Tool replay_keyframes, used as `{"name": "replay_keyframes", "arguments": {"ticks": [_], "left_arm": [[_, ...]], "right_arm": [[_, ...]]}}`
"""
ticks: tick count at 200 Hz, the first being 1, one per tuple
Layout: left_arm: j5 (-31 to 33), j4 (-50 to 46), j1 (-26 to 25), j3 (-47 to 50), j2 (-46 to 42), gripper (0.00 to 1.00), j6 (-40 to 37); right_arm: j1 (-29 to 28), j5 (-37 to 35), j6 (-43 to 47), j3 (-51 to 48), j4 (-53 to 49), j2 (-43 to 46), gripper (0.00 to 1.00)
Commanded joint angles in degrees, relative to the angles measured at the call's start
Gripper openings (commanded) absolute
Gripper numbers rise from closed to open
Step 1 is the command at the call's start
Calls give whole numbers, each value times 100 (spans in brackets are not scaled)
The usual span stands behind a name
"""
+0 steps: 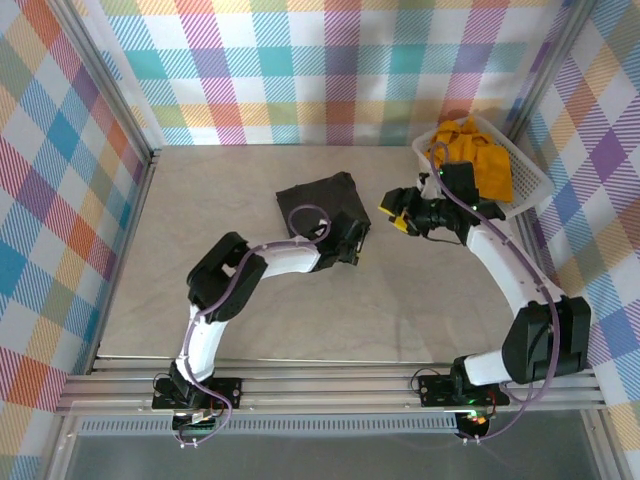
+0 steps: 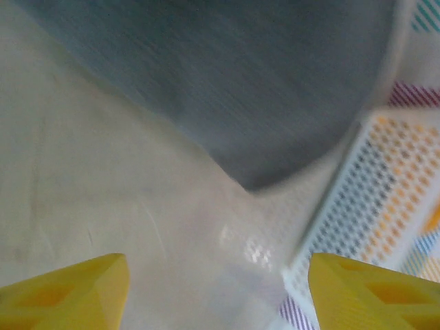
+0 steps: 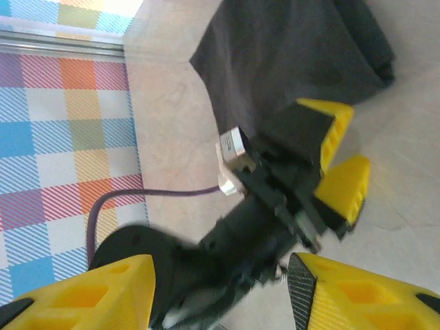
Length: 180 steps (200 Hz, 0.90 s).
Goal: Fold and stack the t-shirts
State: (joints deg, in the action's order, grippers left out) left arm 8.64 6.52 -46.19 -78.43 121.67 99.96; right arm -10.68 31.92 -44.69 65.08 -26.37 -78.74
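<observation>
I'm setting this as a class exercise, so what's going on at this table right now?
Two robot arms are working on t-shirts. The black shirt lies folded in a compact square on the table. The left gripper and right gripper are beside it, both open and empty. The yellow shirt sits crumpled in the white basket.

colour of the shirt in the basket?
Mustard yellow t-shirt, clearest in the top external view.

Black-charcoal t-shirt [image 1: 318, 198]: folded to compact rough rectangle, flat on tabletop [image 1: 200, 230], centre-far area. Mustard yellow-orange t-shirt [image 1: 478, 160]: unfolded, crumpled heap inside white lattice basket [image 1: 527, 190], far-right corner. 2 garments well apart.
</observation>
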Motion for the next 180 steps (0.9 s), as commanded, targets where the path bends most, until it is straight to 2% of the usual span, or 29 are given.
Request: {"name": "replay_keyframes", "arguments": {"ticks": [1, 49, 78, 103, 116, 126, 136, 144, 161, 180], "left_arm": [[664, 467, 49, -429, 151, 73, 326], [801, 516, 51, -637, 562, 73, 375], [978, 330, 107, -790, 768, 71, 621], [1032, -252, 238, -1272, 941, 68, 539], [1034, -518, 302, -1487, 1037, 57, 515], [1007, -678, 362, -1572, 1099, 41, 555], [948, -656, 453, -1563, 1132, 19, 519], [897, -699, 557, -1515, 1102, 9, 507], [942, -672, 774, -1210, 871, 0, 348], [544, -369, 1243, -773, 558, 0, -259]], "right_arm": [[83, -19, 202, -62, -363, 432, 53], [105, 350, -222, -759, -24, 682, 50], [110, 333, -173, -758, -173, 734, 50], [113, 331, -165, -656, -215, 651, 49], [110, 334, -189, -620, -187, 593, 49], [110, 331, -203, -581, -187, 542, 48], [114, 331, -207, -542, -206, 479, 47], [112, 329, -207, -487, -248, 427, 47], [118, 310, -157, -379, -340, 336, 46], [144, 281, -128, -340, -365, 291, 46]]}}
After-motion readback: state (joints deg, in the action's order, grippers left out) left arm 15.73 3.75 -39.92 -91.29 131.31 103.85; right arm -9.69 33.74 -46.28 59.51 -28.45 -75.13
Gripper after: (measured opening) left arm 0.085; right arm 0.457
